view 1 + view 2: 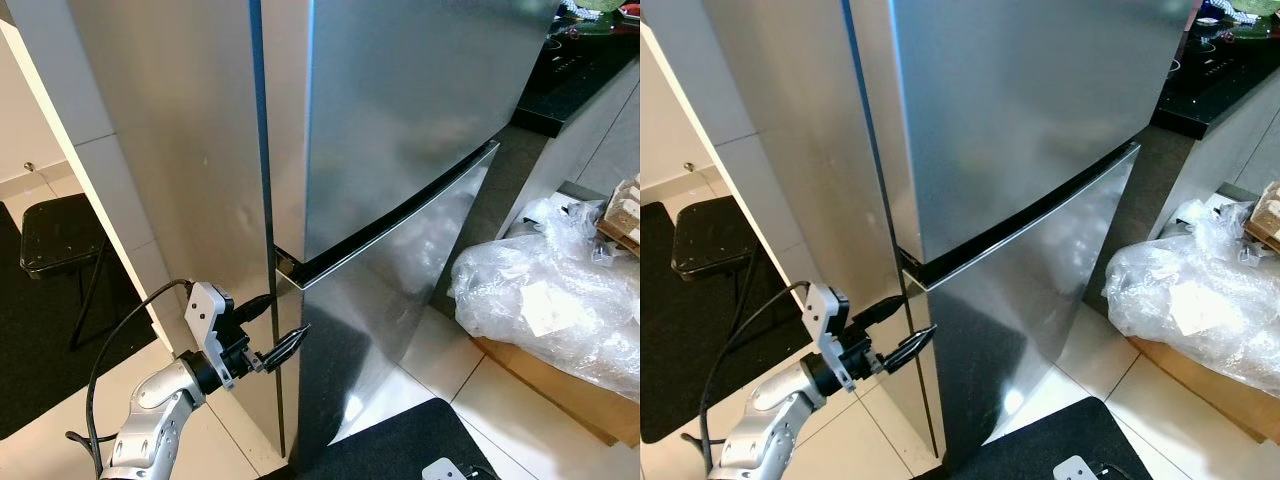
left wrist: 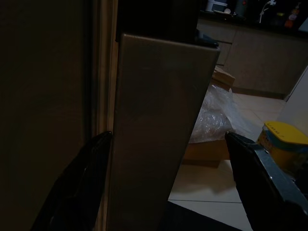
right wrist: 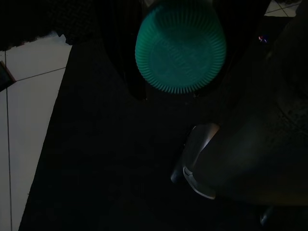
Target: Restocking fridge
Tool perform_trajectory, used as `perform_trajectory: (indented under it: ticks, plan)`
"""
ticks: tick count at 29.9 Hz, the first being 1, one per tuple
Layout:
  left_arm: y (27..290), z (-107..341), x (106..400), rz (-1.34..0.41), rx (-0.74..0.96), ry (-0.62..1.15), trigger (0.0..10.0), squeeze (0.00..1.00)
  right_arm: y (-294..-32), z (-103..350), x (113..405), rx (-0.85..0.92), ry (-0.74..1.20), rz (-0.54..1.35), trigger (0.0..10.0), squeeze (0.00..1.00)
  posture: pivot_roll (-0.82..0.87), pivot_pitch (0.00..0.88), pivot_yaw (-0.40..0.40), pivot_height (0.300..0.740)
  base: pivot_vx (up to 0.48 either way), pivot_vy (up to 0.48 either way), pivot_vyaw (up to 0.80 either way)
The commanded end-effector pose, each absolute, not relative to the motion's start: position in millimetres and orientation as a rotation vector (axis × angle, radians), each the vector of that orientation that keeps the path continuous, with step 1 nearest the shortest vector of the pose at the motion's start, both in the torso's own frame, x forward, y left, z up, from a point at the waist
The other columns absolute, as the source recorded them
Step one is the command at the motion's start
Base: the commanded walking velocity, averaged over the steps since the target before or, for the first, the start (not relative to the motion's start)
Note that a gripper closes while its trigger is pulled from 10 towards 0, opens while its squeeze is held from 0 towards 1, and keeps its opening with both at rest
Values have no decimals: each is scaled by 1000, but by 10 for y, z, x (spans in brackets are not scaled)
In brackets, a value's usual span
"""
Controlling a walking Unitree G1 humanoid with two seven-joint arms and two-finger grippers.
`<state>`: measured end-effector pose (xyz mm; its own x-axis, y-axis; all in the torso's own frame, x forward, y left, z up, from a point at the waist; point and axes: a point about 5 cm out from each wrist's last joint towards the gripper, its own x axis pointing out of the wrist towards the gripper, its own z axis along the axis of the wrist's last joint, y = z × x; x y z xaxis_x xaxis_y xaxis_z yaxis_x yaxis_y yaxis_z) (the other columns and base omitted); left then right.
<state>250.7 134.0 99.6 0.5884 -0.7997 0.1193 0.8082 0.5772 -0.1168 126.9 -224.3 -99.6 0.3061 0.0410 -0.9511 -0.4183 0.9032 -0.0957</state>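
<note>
Left claw [image 1: 284, 335] spread, straddling lower fridge door [image 1: 385, 310] edge; right claw pinching green cup [image 3: 180, 45]

— What's the floor like?
— Pale tiles [image 1: 440, 355], with a black mat [image 1: 400, 445] at the near edge and another dark mat [image 1: 40, 350] over to the left.
— Any furniture?
— A black stool [image 1: 60, 235] by a white wall [image 1: 40, 120]. On the right, a dark bench [image 1: 580, 75] on grey cabinets, with crumpled clear plastic wrap [image 1: 550, 290] over a cardboard box [image 1: 560, 385].
</note>
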Motion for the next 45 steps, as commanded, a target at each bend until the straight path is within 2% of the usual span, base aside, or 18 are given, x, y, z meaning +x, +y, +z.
perform_trajectory:
  ticks: [1, 26, 38, 45]
  plan:
    - [1109, 991, 2401, -1106, -170, -43, 10000, 0, -2233, -1007, 1243, -353, 1236, 311, 10000, 0, -45, 0, -3, 740, 0, 0, 0]
    - [1041, 993, 2338, -1169, -195, -23, 10000, 0, -2227, -1015, 1221, -347, 1239, 307, 10000, 0, -48, 0, 3, 740, 0, 0, 0]
    - [1277, 903, 2451, -1007, -139, 13, 10000, 0, -2225, -1024, 1195, -343, 1250, 305, 10000, 0, -50, 0, 7, 740, 0, 0, 0]
    - [1606, 877, 2388, -965, -114, 78, 10000, 0, -2221, -1033, 1167, -342, 1261, 309, 10000, 0, -48, 0, 11, 740, 0, 0, 0]
